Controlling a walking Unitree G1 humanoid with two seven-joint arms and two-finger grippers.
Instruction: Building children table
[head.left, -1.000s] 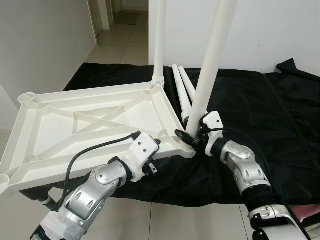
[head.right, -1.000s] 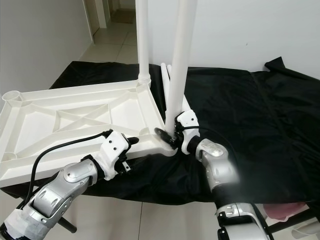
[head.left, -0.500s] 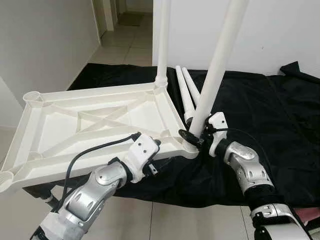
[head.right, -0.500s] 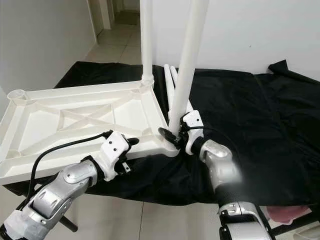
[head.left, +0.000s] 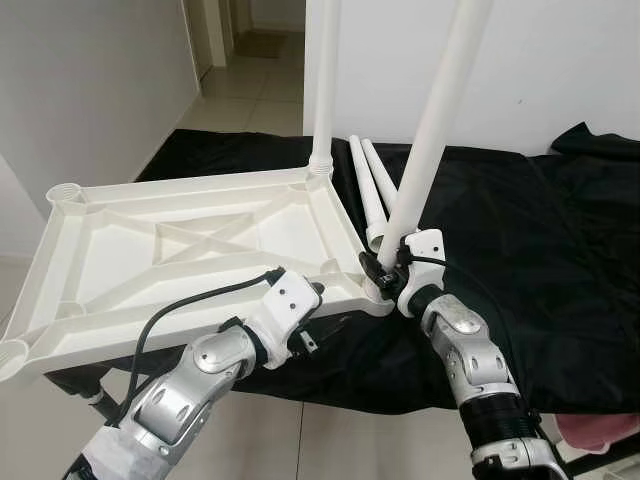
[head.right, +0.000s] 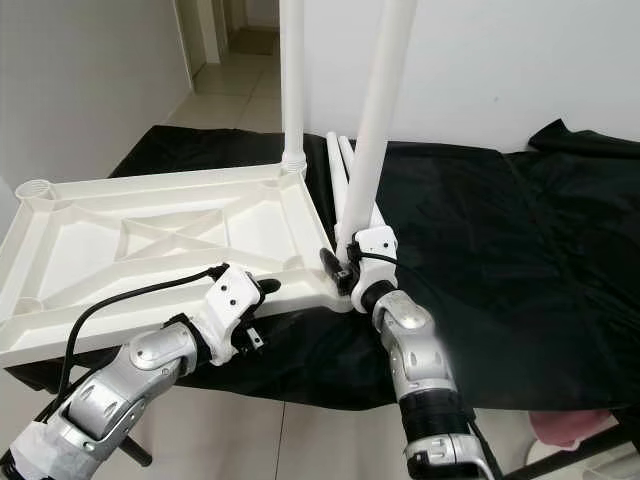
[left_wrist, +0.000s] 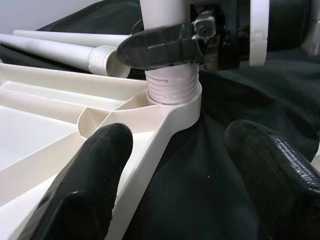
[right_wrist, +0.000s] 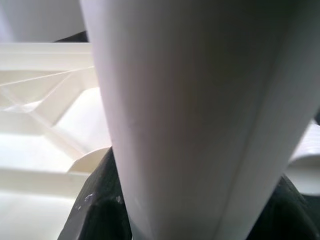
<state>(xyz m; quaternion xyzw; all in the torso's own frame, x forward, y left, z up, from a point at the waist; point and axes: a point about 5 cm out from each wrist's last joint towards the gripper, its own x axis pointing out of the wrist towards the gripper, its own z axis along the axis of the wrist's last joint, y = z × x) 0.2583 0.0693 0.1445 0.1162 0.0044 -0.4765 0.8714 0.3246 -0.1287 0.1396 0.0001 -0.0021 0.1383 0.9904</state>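
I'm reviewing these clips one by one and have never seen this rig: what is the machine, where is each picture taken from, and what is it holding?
It is a humanoid robot with two silver arms, each ending in a hand of two black fingers. Two pictures come from cameras in its head, looking down; the other two from cameras on its wrists.

An upside-down white tabletop lies on a black cloth. One leg already stands in the far corner. The right hand grips a second leg at its threaded base in the near corner socket. The left hand is open around the tabletop's near edge. Two spare legs lie on the cloth.
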